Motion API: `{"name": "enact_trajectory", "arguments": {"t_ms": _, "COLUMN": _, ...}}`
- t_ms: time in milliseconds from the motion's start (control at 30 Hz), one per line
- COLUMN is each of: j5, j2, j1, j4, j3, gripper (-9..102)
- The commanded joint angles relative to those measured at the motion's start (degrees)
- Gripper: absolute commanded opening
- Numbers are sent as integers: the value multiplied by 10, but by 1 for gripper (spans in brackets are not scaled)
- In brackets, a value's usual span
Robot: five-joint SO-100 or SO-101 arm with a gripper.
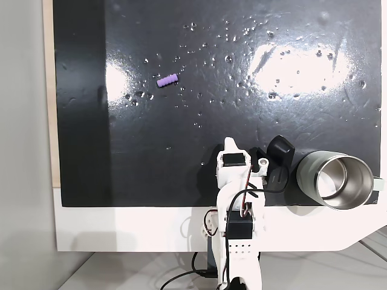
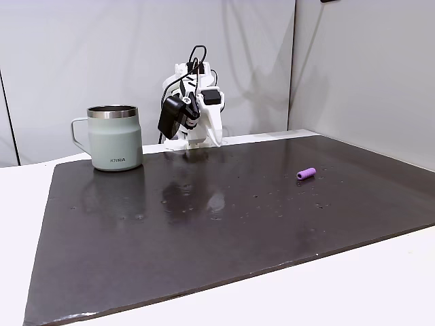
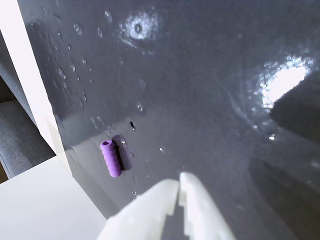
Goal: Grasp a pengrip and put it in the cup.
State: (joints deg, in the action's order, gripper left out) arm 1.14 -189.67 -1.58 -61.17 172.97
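The pengrip (image 1: 167,80) is a small purple ribbed cylinder lying on its side on the black mat, far from the arm; it also shows in the other fixed view (image 2: 306,174) and in the wrist view (image 3: 111,158). At the mat's corner beside the arm's base stands the cup (image 1: 335,179), a grey-green mug (image 2: 115,139) with a handle and a steel inside. My gripper (image 3: 178,182) is shut with nothing between its white fingers. The arm is folded back near its base, with the gripper (image 1: 230,144) well short of the pengrip.
A glossy black mat (image 1: 181,151) with small droplets or specks covers the white table (image 1: 121,229). Cables run down from the arm's base at the table edge. In the wrist view the mat's edge (image 3: 55,125) lies just left of the pengrip.
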Motion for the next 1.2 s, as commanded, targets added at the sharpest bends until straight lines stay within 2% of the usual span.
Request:
{"name": "enact_trajectory", "arguments": {"t_ms": 0, "j5": -3, "j2": -4, "j1": -11, "j4": 23, "j3": -3, "gripper": 0}}
{"name": "enact_trajectory", "arguments": {"t_ms": 600, "j5": 7, "j2": -4, "j1": -30, "j4": 25, "j3": -3, "gripper": 0}}
{"name": "enact_trajectory", "arguments": {"t_ms": 733, "j5": 63, "j2": -4, "j1": -25, "j4": 83, "j3": -18, "gripper": 0}}
{"name": "enact_trajectory", "arguments": {"t_ms": 867, "j5": 62, "j2": -2, "j1": -62, "j4": 84, "j3": -76, "gripper": 0}}
{"name": "enact_trajectory", "arguments": {"t_ms": 967, "j5": 44, "j2": 50, "j1": -105, "j4": 76, "j3": -138, "gripper": 0}}
{"name": "enact_trajectory", "arguments": {"t_ms": 1167, "j5": 1, "j2": 267, "j1": -150, "j4": 85, "j3": -289, "gripper": 0}}
